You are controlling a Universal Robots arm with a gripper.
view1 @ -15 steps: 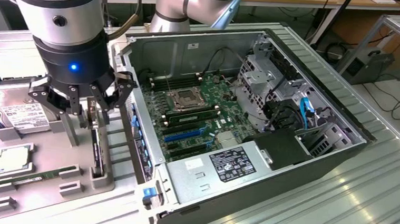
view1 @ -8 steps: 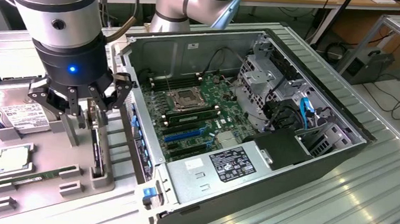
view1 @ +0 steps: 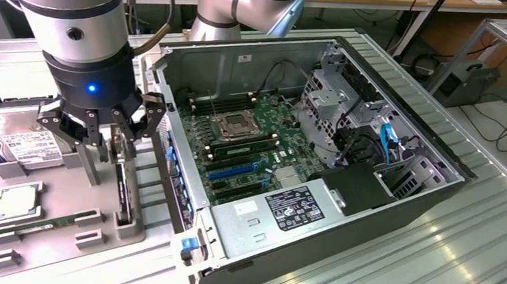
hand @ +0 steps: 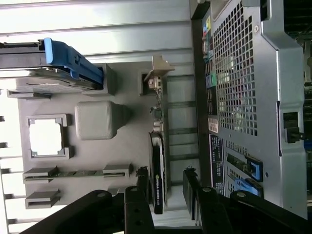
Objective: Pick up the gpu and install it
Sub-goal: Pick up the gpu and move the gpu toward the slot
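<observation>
The gpu (hand: 157,163) stands on edge in a slot of the grey tray (hand: 131,146), its metal bracket at the end away from the gripper (hand: 165,171), and the case (hand: 243,73) lies just beside it. The gripper hangs over the card with its jaws part open, one finger on each side, and it grips nothing. Elsewhere on the tray sit a drive (view1: 30,143), a CPU (view1: 19,202) and a RAM stick (view1: 38,227). In the exterior view the case lies open, showing its motherboard (view1: 253,142).

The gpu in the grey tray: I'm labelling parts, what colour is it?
The slim flat gpu is black, bracket silvery; best in the wrist view.
</observation>
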